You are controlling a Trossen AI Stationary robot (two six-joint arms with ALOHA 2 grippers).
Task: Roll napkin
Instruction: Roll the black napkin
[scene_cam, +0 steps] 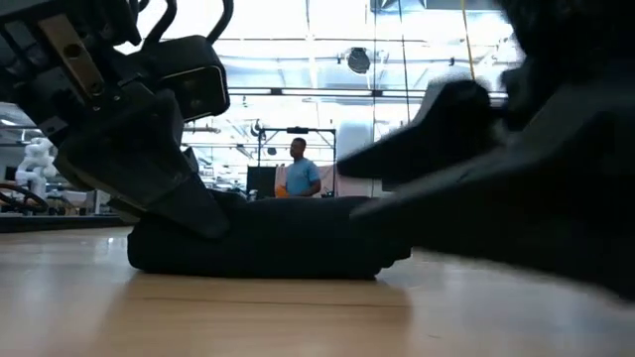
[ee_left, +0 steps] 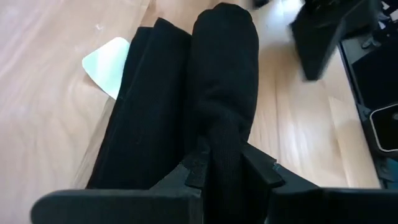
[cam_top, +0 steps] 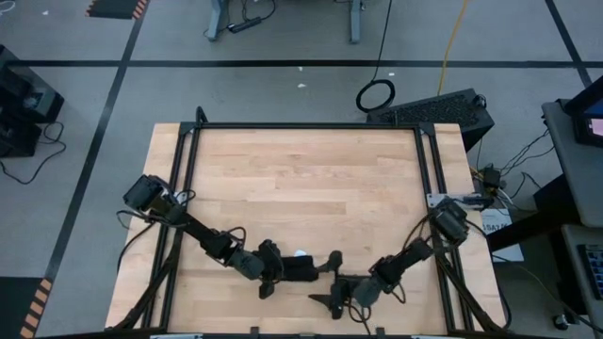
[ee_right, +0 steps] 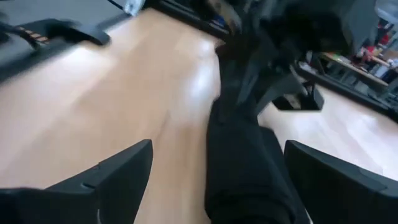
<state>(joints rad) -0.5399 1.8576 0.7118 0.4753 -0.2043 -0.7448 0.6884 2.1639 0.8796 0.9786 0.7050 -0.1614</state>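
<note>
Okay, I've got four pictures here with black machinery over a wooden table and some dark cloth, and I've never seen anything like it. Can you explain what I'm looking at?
It is a robot with two dark arms at a wooden table. One picture looks straight down, one looks level across the tabletop, and two come from cameras on the arms' wrists. On the table lies a black napkin, partly rolled, with a small white tag. The left pincer is closed on the rolled part. The right pincer is open, with the other end of the napkin near its fingers. A person stands far behind in the room.
</note>
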